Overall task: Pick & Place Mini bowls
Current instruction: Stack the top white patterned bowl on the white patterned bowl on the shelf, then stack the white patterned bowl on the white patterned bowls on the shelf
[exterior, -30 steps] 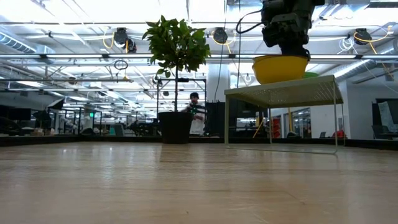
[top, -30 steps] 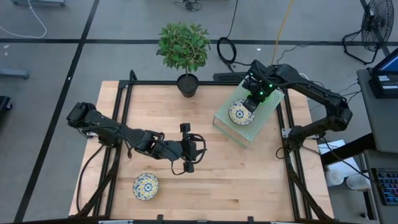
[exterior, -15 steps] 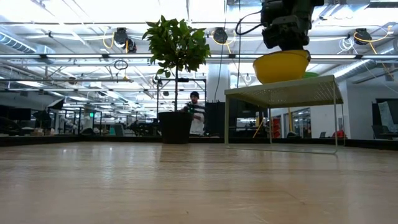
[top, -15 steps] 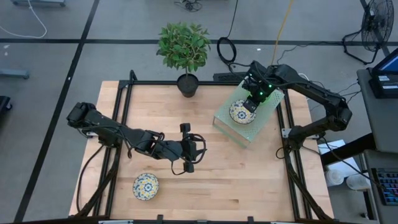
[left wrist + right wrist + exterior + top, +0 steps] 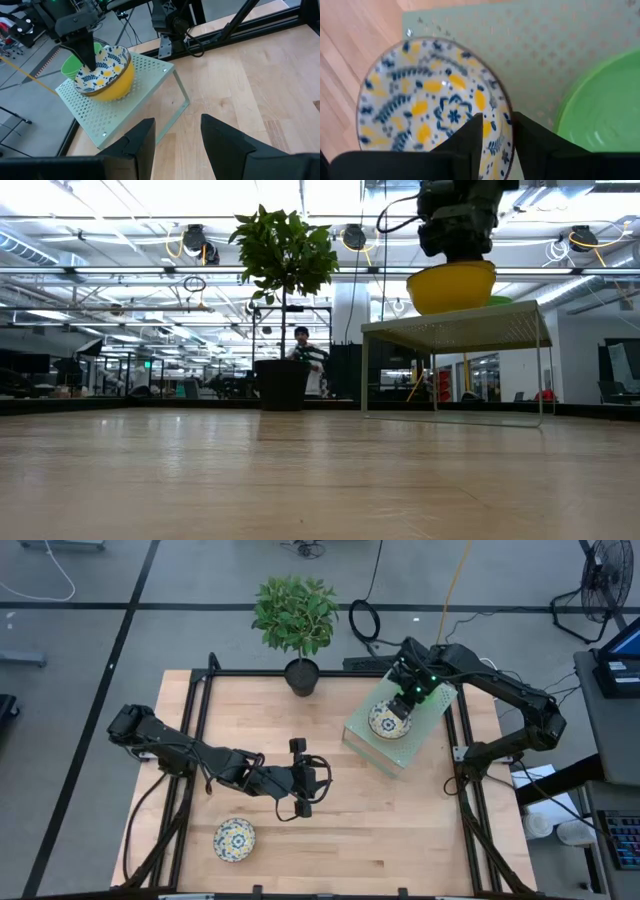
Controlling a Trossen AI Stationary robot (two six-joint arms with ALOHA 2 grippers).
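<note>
High view: patterned bowl (image 5: 234, 839) sits alone lower left of frame. My left gripper (image 5: 304, 776) hovers mid-frame, fingers parted, empty. Upper right, my right gripper (image 5: 404, 706) straddles the rim of the floral bowl (image 5: 384, 721) on the green rack (image 5: 380, 751), fingers slightly apart.

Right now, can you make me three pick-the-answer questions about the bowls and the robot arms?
1. Where does the flowery bowl by the right gripper sit?
A. on the green rack
B. in the plant pot
C. on the floor

2. How many flowery bowls show from above?
A. one
B. two
C. five

3. What is the left gripper doing?
A. squeezing a bowl
B. open, holding nothing
C. gripping the plant

Answers: 1 A, it rests on the perforated rack. 2 B, the other one lies on the table. 3 B, its fingers are apart and empty.
</note>
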